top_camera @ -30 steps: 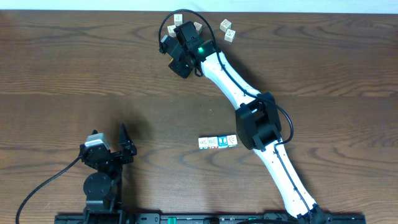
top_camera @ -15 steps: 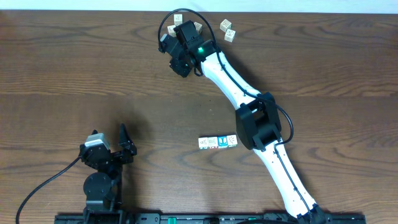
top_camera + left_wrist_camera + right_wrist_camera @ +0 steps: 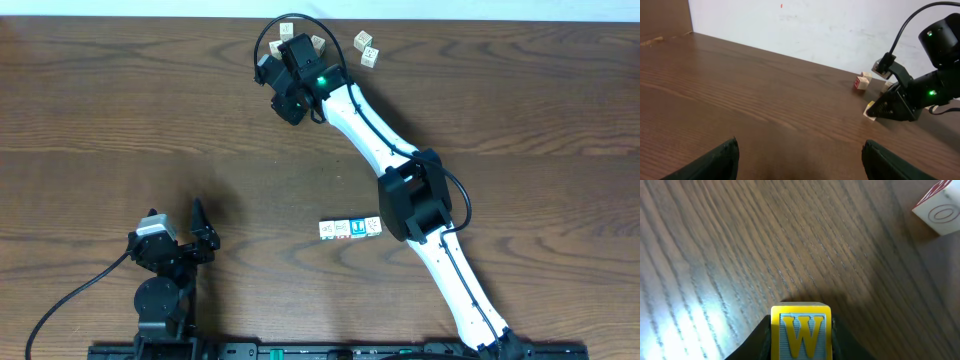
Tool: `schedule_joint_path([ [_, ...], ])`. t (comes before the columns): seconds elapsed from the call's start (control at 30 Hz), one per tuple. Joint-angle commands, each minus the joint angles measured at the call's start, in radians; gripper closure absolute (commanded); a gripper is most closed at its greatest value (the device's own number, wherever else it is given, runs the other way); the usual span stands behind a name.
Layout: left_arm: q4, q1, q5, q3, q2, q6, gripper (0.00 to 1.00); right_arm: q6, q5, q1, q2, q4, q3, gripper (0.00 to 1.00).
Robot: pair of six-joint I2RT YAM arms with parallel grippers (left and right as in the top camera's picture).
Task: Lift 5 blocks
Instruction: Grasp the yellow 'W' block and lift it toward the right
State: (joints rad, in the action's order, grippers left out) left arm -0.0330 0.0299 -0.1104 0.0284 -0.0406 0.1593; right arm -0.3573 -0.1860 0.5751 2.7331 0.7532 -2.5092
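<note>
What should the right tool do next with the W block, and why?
Probably lift straight up, gently. The right tool is pinching the W block on both sides, and it looks low against the table.

Robot lab: wood table [image 3: 120, 100], white wall [image 3: 790, 30]

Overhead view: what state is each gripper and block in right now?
Left gripper: open, empty.
Right gripper: shut on W block.
W block: gripped, upright.
Block row: lying side by side on the table, untouched.
Far blocks: scattered loose on the table.
</note>
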Motion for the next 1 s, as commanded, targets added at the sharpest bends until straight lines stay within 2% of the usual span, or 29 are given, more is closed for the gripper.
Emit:
schedule_joint_path([
  [0.0,-0.03,0.002,-0.009,-0.024,-0.003,-0.006,0.21,0.032,-0.002,0.01,-0.136,0.003,-0.013,0.96],
  [0.07,-0.03,0.002,-0.009,-0.024,-0.003,-0.006,0.21,0.031,0.0,0.006,-0.202,0.005,-0.013,0.94],
  [0.27,-0.029,0.002,-0.009,-0.024,-0.003,-0.006,0.21,0.032,0.085,-0.014,-0.359,0.088,-0.013,0.99],
  [0.43,-0.018,0.002,-0.009,-0.024,-0.003,-0.005,0.21,0.053,0.15,-0.06,-0.501,0.315,-0.013,0.99],
  [0.77,-0.01,0.002,-0.008,-0.019,-0.003,-0.005,0.21,0.233,0.388,-0.153,-0.834,0.785,-0.013,0.98],
  [0.97,-0.01,0.002,-0.008,-0.018,-0.003,-0.005,0.21,0.308,0.465,-0.155,-0.983,0.881,-0.007,0.98],
])
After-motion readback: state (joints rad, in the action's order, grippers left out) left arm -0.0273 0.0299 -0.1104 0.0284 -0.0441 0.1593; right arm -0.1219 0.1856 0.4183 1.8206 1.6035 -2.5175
